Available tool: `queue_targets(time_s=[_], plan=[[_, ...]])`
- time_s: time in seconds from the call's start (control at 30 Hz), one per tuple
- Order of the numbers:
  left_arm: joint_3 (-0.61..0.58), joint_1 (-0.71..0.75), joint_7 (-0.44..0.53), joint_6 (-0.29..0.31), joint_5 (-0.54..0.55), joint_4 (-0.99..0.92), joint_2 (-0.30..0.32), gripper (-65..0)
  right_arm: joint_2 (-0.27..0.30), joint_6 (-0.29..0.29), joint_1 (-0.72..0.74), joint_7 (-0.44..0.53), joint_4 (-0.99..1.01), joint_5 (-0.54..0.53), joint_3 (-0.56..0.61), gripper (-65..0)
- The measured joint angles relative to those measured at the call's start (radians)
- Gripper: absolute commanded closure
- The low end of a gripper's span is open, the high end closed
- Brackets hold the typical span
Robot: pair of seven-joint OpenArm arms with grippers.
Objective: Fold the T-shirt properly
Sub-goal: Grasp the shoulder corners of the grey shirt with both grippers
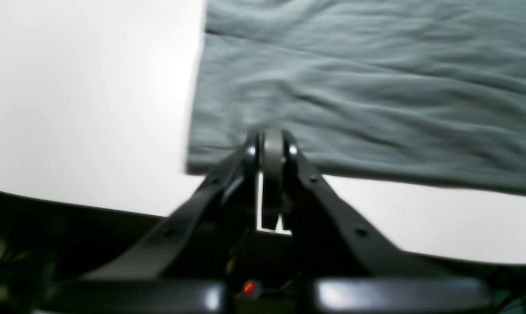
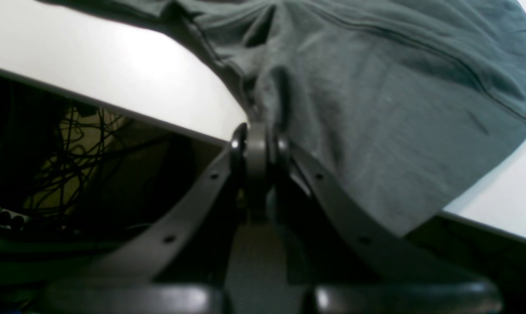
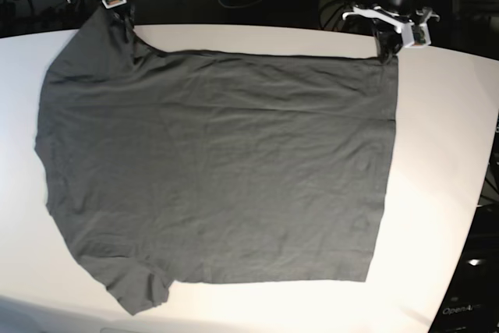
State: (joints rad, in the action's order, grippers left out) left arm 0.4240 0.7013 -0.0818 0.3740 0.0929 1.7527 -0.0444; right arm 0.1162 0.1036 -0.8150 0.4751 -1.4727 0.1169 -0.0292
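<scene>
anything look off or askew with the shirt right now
Nothing damaged or spilled. The T-shirt lies spread on the table, lightly wrinkled. One oddity: the sleeve pinched by the right gripper is lifted and bunched, while the left gripper is above a flat hem corner.

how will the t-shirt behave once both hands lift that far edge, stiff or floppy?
Likely floppy: the T-shirt already tents into soft folds where the right hand pinches it. Probably light, thin cloth lying wrinkled on the table. It may sag between the right and left hand, and trail.
</scene>
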Motion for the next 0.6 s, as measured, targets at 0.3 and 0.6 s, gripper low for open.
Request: queue_targets(time_s=[0.3,0.6], plan=[[0.151,-0.091,-0.199,0.193,-0.002,0.029,-0.032,-40.7,0.0,0.0,0.0,0.0,0.0,0.0,0.0,-0.3],[0.284,-0.167,-0.248,0.271,-0.017,0.02,-0.089,-41.6,0.0,0.001,-0.001,0.004,-0.001,0.0,0.0,-0.3]])
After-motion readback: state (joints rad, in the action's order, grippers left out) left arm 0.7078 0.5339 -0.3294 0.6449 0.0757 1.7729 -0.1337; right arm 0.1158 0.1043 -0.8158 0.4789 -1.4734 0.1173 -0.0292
